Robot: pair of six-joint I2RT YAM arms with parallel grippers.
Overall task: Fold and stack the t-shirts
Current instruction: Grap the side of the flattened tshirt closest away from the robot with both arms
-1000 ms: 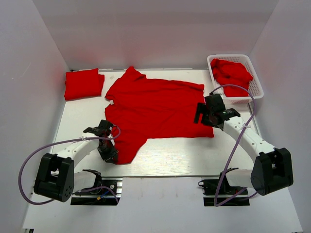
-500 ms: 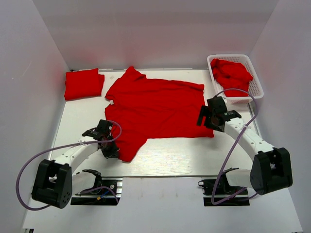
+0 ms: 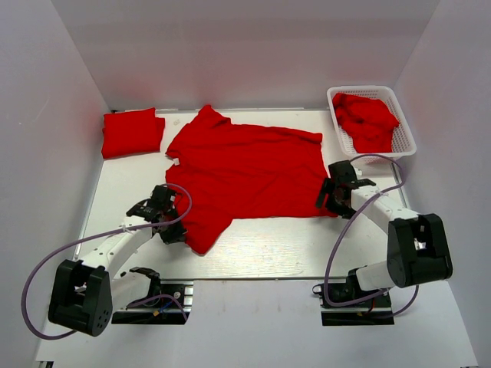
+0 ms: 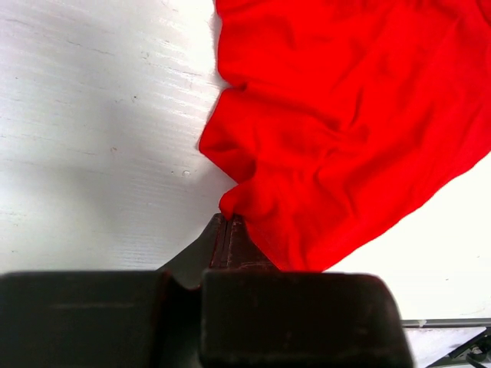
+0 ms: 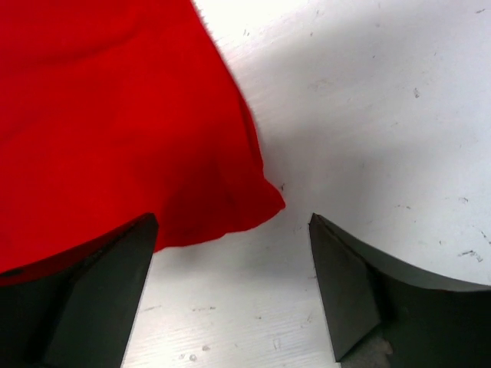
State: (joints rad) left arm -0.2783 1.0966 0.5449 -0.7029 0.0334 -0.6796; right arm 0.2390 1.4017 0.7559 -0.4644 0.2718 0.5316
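White table (image 3: 261, 249). Spread t-shirt (image 3: 245, 165) lies flat mid-table. White lattice basket (image 3: 405, 136) at far right corner, crumpled t-shirt (image 3: 367, 119) inside. Folded t-shirt (image 3: 132, 132) at far left corner. Left gripper (image 4: 227, 228): fingers pinched together on spread t-shirt's near-left edge. Right gripper (image 5: 230, 224): jaws apart, straddling its near-right hem corner.

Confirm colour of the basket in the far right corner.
White, a lattice basket; the top external view shows it best.
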